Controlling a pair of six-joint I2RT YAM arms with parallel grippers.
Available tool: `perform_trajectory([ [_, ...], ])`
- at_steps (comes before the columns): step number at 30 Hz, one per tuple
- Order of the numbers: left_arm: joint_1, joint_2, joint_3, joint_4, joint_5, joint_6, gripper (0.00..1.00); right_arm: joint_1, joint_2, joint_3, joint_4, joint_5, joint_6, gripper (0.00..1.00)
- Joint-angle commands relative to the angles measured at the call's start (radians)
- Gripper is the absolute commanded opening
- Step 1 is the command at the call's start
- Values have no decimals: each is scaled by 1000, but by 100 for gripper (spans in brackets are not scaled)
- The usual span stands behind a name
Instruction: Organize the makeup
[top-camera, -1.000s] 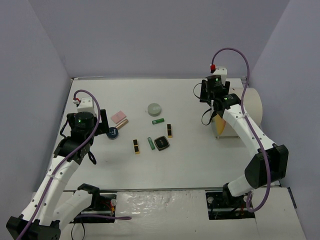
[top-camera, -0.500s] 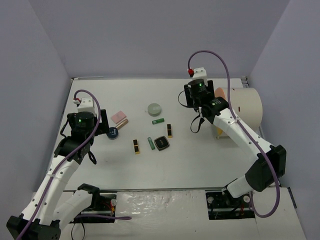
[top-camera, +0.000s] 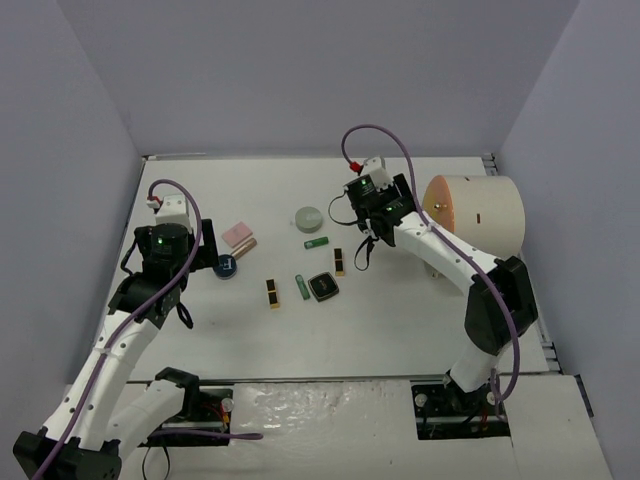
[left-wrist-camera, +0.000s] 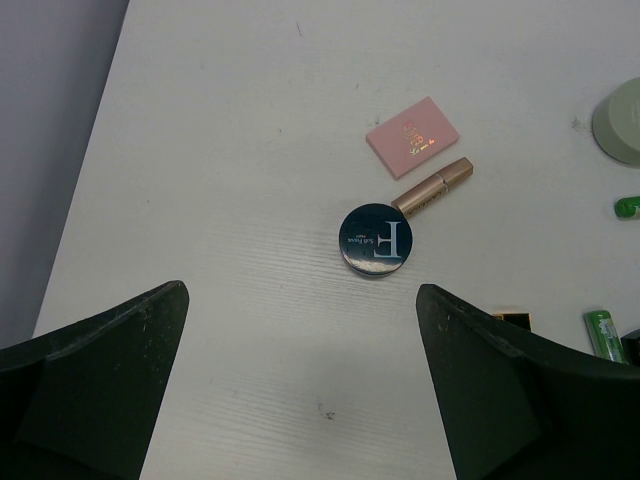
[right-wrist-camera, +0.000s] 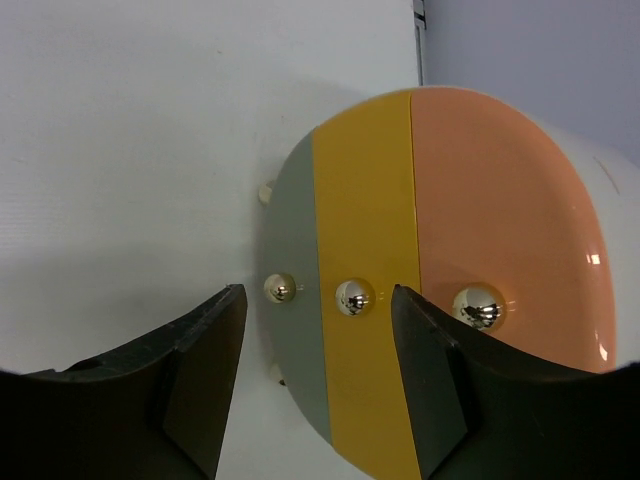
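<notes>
The left gripper (left-wrist-camera: 300, 400) has its two dark fingers (left-wrist-camera: 100, 380) spread as wide as they go, with nothing between them. It hangs above the left half of the white table (top-camera: 400, 330). Just beyond the fingers lies a round blue compact (left-wrist-camera: 375, 240) with a pale letter F on its lid. A rose-gold tube (left-wrist-camera: 432, 186) lies slanted against the compact's far right side. A pink palette (left-wrist-camera: 413, 136) sits just beside the tube, nearer the far edge.

The right gripper (right-wrist-camera: 315, 300) has its fingers (right-wrist-camera: 190, 390) parted and holds nothing. It hovers over the far middle of the table. Its camera looks between the fingers at the round face of a cream drum (top-camera: 480, 205), which lies on its side near the right edge. The face has three upright bands (grey, yellow, peach), each with a shiny knob (right-wrist-camera: 353, 297).

The rest of the makeup lies loose around the middle of the table, between the two arms.
- A round pale green compact (top-camera: 309, 217) is the farthest back.
- A green tube (top-camera: 316, 242) lies just on the near side of it.
- A black and gold lipstick (top-camera: 339, 261) lies a little nearer and to the right.
- A square black compact (top-camera: 322, 286) sits nearer still, with a second green tube (top-camera: 301, 286) just beside it on the left.
- A second lipstick (top-camera: 273, 292) lies left of that tube.
</notes>
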Motion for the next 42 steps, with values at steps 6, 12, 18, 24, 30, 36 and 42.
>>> perform_trajectory([
  [6,10,6,41,34,-7,-12,97,14,75,-18,-13,263,-30,53],
  [12,10,4,40,34,-9,-12,97,14,138,-31,-22,376,-36,51],
  [18,9,2,40,33,-9,-12,97,10,167,-42,-25,432,-34,50],
  [24,10,4,41,32,-9,-12,97,6,184,-61,-29,484,-31,48],
  [30,10,3,40,32,-9,-12,97,-3,206,-55,-30,513,-38,48],
  [36,10,2,40,32,-10,-12,97,-12,221,-56,-32,519,-41,47],
  [42,10,4,40,33,-9,-12,97,-24,239,-50,-32,533,-42,47],
])
